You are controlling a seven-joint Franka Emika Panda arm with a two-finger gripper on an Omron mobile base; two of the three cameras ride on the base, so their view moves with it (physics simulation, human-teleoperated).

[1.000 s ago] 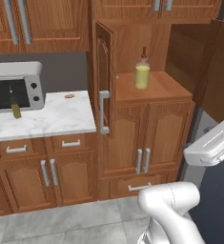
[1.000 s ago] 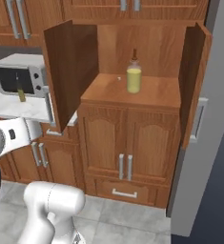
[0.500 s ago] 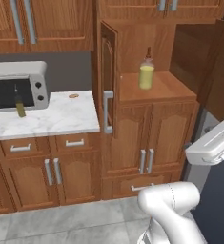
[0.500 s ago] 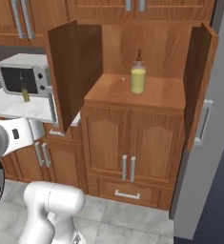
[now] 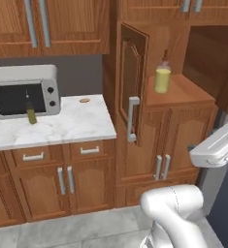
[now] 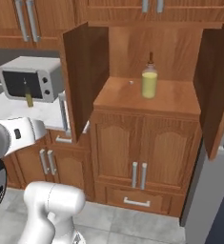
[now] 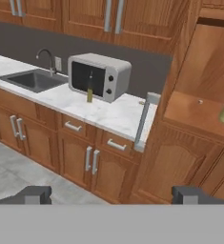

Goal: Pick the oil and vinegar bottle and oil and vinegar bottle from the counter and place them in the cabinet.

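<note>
Cabinet (image 6: 147, 102): both side doors swung wide, shelf compartment open to the front; grey bar handle on the left door jutting toward the counter.
Counter (image 5: 72, 128): marble top at 9 o'clock of the cabinet in the left base view, carrying the microwave and the 1 bottle left to move.
Microwave (image 5: 24, 91): standing right behind the green bottle, at its 12 o'clock; likely to crowd any reach from the back, so a frontal or side approach looks safer.
Sink (image 7: 31, 80): with tap, at 9 o'clock of the microwave in the hand view, well apart from the work.
Round bottle (image 6: 149, 81): clear, pale yellow liquid, brown neck; already upright on the cabinet shelf, toward its middle. Part 1 of 2 done, by the look of it.
Green bottle (image 5: 31, 115): slim, olive, thin spout; upright on the counter near the microwave door. Probably light, rigid, smooth-sided and easy to tip; best pinched low on the body, never on the spout.
Small brown item (image 5: 85, 100): on the counter at 3 o'clock of the microwave, too small to identify.
Gripper (image 7: 113, 195): fingers spread to full width, nothing between them, well short of the counter.
</note>
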